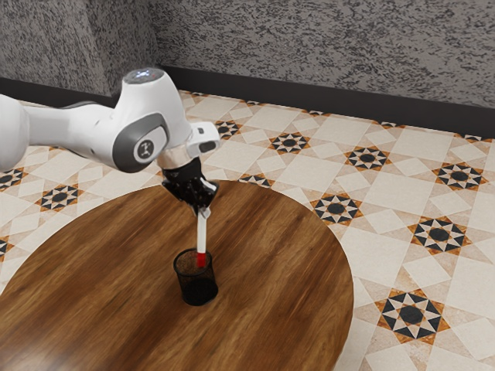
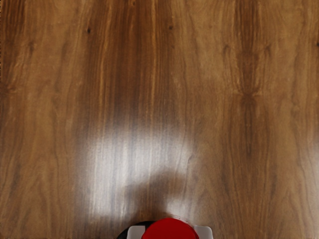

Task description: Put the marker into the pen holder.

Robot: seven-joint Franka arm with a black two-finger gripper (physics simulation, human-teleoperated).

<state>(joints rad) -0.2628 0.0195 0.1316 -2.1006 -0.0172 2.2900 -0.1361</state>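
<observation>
In the exterior view my gripper (image 1: 204,209) is above the pen holder, its fingers closed around the upper end of the white marker (image 1: 202,233). The marker hangs nearly upright, and its red lower end overlaps the mouth of the black mesh pen holder (image 1: 199,289); how deep it reaches is hard to tell. In the wrist view the marker's red end (image 2: 170,230) lies between the grey fingertips of the gripper (image 2: 170,233), and a dark sliver of the pen holder (image 2: 124,233) curves beside them.
The pen holder stands upright on a round wooden table (image 1: 286,263), whose curved edge runs along the exterior view's right. Patterned floor tiles (image 1: 414,313) and a grey wall (image 1: 332,54) lie beyond it.
</observation>
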